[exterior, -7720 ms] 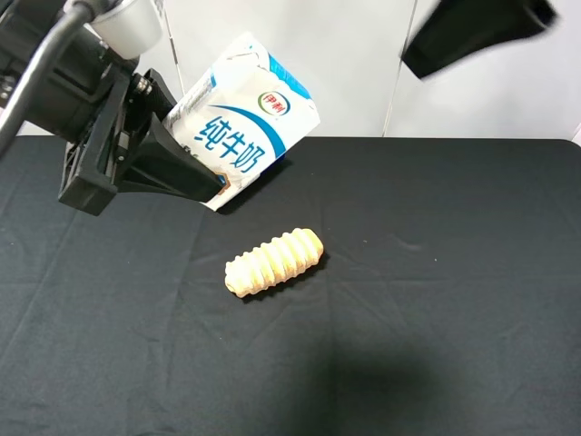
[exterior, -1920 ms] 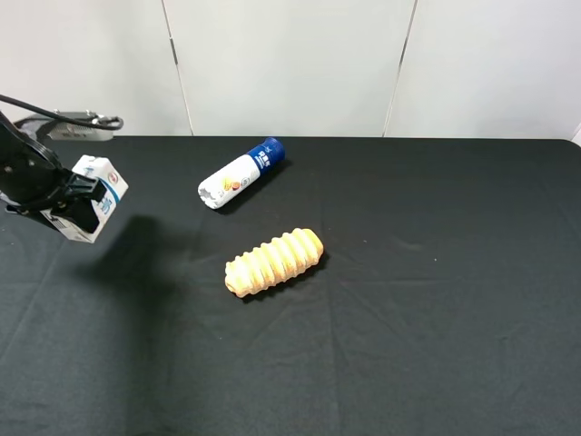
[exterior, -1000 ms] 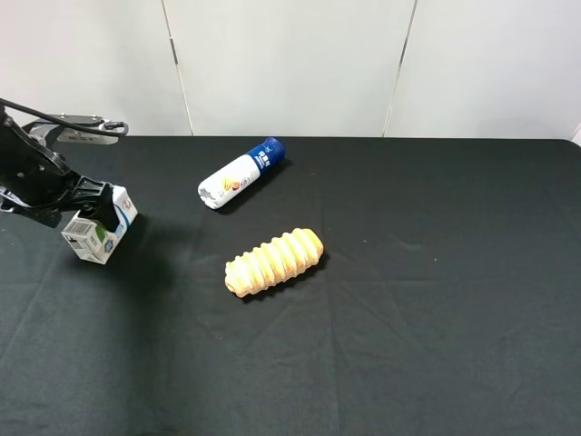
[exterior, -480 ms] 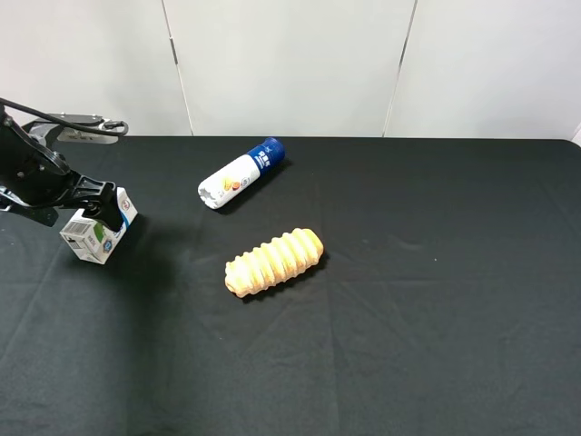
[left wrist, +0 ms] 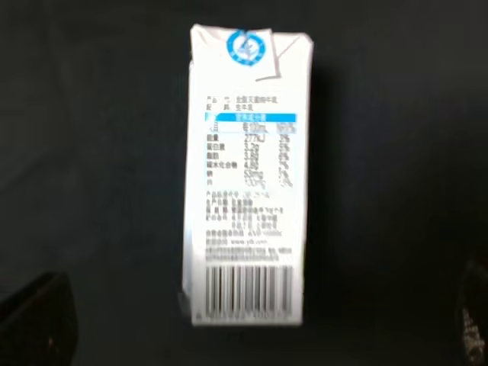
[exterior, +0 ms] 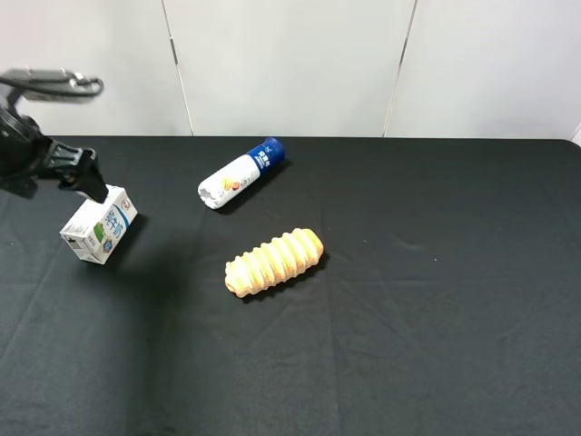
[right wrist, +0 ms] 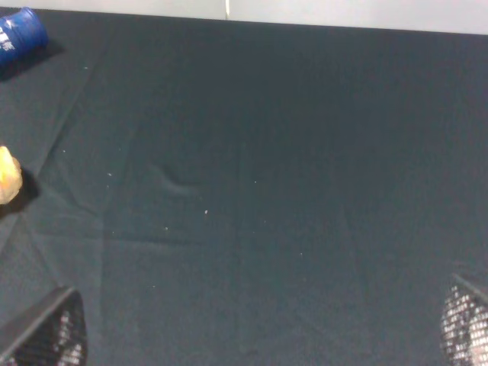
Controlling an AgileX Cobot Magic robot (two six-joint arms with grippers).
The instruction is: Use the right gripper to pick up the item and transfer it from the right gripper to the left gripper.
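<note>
Since the item [exterior: 99,224] lies on the counter [exterior: 408,300] at its left side, just below the open left gripper [exterior: 80,176], the transfer is judged finished; the right gripper [right wrist: 252,335] is also open, holding nothing.

Right wrist view: black cloth-covered tabletop [right wrist: 259,191], faintly creased. The right gripper [right wrist: 252,335] shows two fingertips [right wrist: 46,335] spread wide with nothing between. A blue cap [right wrist: 19,34] and an orange-tan roll's end [right wrist: 8,175] lie at one edge.
</note>
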